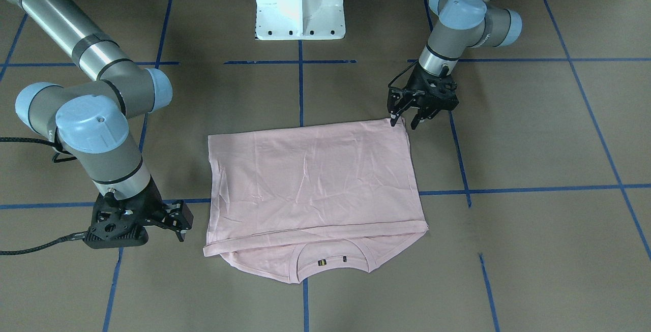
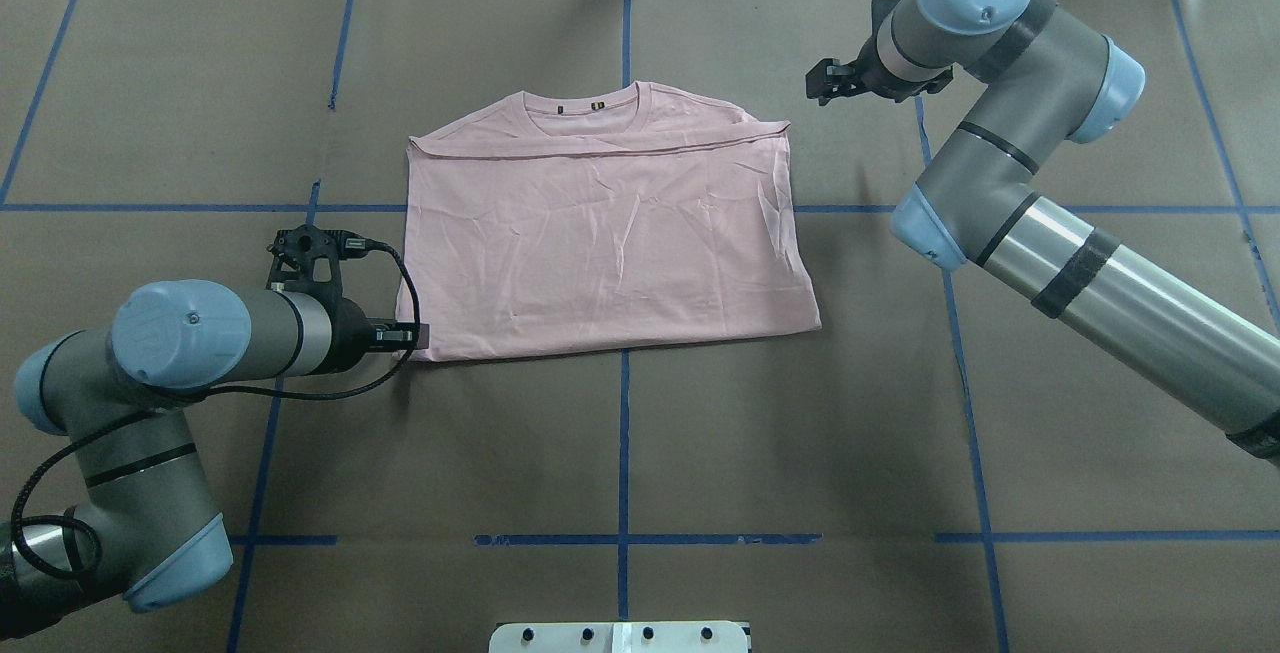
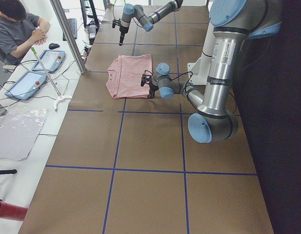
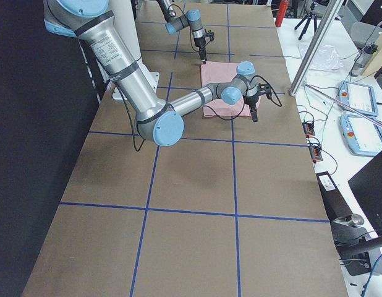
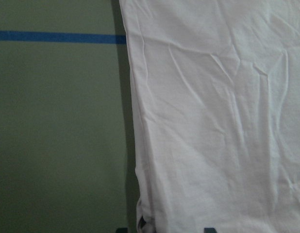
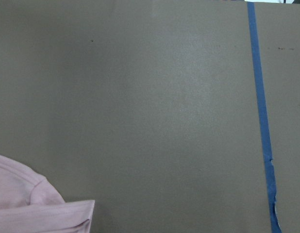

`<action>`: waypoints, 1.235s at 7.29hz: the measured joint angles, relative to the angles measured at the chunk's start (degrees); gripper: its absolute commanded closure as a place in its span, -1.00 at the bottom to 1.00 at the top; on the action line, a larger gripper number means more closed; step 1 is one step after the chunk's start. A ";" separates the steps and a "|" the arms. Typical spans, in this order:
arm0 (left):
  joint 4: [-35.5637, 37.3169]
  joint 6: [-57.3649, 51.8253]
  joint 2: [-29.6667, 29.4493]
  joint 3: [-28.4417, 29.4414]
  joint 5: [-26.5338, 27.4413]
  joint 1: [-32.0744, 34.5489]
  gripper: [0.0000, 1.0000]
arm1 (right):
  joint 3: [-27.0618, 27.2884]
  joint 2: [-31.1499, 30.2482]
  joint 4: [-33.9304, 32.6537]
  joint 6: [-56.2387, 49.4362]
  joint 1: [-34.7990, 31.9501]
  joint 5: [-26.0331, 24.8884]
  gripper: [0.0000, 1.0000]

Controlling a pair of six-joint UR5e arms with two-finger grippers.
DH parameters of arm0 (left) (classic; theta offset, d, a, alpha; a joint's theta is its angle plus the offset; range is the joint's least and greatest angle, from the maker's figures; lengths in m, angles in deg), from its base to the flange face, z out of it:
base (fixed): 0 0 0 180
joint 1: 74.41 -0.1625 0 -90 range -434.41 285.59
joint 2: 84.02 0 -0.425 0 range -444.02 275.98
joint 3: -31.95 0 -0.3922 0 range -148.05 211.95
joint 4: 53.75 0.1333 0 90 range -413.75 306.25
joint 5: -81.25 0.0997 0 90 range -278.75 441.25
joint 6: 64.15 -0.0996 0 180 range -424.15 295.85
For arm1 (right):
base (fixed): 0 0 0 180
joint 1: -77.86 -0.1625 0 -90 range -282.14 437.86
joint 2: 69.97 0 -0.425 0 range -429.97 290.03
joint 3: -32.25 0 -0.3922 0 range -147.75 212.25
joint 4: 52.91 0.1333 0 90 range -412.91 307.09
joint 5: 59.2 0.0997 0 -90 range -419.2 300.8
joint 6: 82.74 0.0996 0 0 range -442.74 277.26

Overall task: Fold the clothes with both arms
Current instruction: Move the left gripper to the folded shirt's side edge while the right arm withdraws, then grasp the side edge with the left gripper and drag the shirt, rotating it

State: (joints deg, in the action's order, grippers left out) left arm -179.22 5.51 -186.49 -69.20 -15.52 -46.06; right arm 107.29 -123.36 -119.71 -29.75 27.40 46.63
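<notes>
T-shirt (image 1: 313, 179) corner at left hand (image 1: 405, 120); right hand (image 1: 180, 229) apart

Overhead and front views oppose (both share the T-shirt (image 1: 315, 179)).

Grey-brown tabletop with blue tape grid, lab clutter along the sides.

Tabletop (image 2: 620, 433) is smooth and grey-brown, split into big squares by blue tape lines (image 2: 624, 453); light is even and flat. On the exterior left view a white side bench (image 3: 46, 124) runs along the left side, with two tablet-like pendants (image 3: 25, 84), a keyboard (image 3: 71, 27), a crumpled plastic sheet (image 3: 19, 131) and a seated person (image 3: 14, 29) leaning on it. A slanted metal post (image 3: 67, 34) rises beside the bench. A black wall (image 3: 282, 122) is on the opposite side. A red cylinder (image 4: 281, 12) and a tripod (image 4: 313, 12) are at the far end.
</notes>
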 measured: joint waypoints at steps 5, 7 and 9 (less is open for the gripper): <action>0.68 -0.77 0.18 -0.25 0.47 -1.89 1.00 | 0.02 -0.26 0.01 0.04 0.01 -0.09 -1.00; 1.63 -5.23 0.31 -0.94 0.30 -1.20 1.00 | -0.02 -0.31 -0.04 0.08 0.01 -0.12 -1.00; 3.10 -16.01 -0.12 0.50 0.26 4.64 1.00 | -0.12 -0.32 -0.13 0.06 0.01 -0.17 -1.00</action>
State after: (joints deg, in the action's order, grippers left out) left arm -176.12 -10.51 -186.61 -68.70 -15.26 -41.42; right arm 107.17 -123.67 -119.84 -29.69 27.41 46.46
